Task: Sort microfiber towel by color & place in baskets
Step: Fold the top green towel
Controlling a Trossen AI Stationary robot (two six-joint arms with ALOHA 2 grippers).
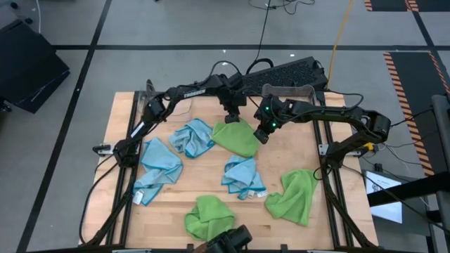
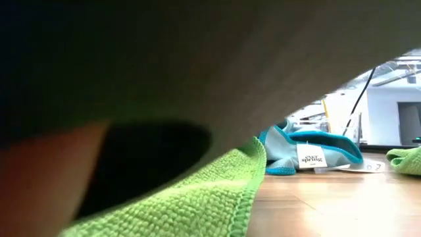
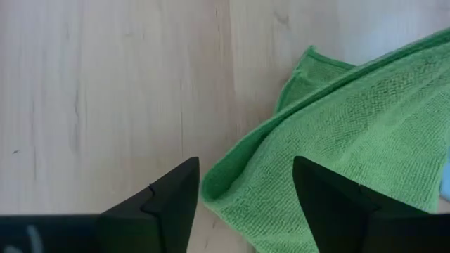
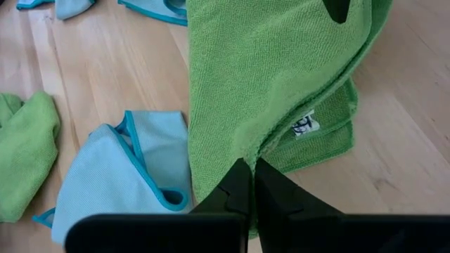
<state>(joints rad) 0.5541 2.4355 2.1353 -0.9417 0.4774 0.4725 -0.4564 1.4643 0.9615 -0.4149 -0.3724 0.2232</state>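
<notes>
A green microfiber towel (image 1: pixel 238 138) lies folded near the table's middle, toward the far side. My right gripper (image 1: pixel 263 133) is shut on its right edge. My left gripper (image 1: pixel 233 117) hovers open over the towel's far left corner. In the left wrist view its two fingers (image 3: pixel 184 193) stand on either side of a folded edge (image 3: pixel 223 181) and are not seen to touch it. One see-through basket (image 1: pixel 288 91) seems to stand at the table's far edge, behind the right arm. My right gripper pinches the green towel's edge (image 4: pixel 242 151) between its two shut fingers, several layers thick, slanting down from the table's right side. The towel rises to the fingers from the table. Its lower folded layers with the white tag (image 4: pixel 304 125) rest on the wood.
Blue towels lie at the left (image 1: pixel 160 167), left of centre (image 1: pixel 193 136) and at the middle (image 1: pixel 243 176). Green towels lie at the near right (image 1: pixel 294 197) and near the front edge (image 1: pixel 208 216). A dark blurred shape close to the lens blocks most of the low view.
</notes>
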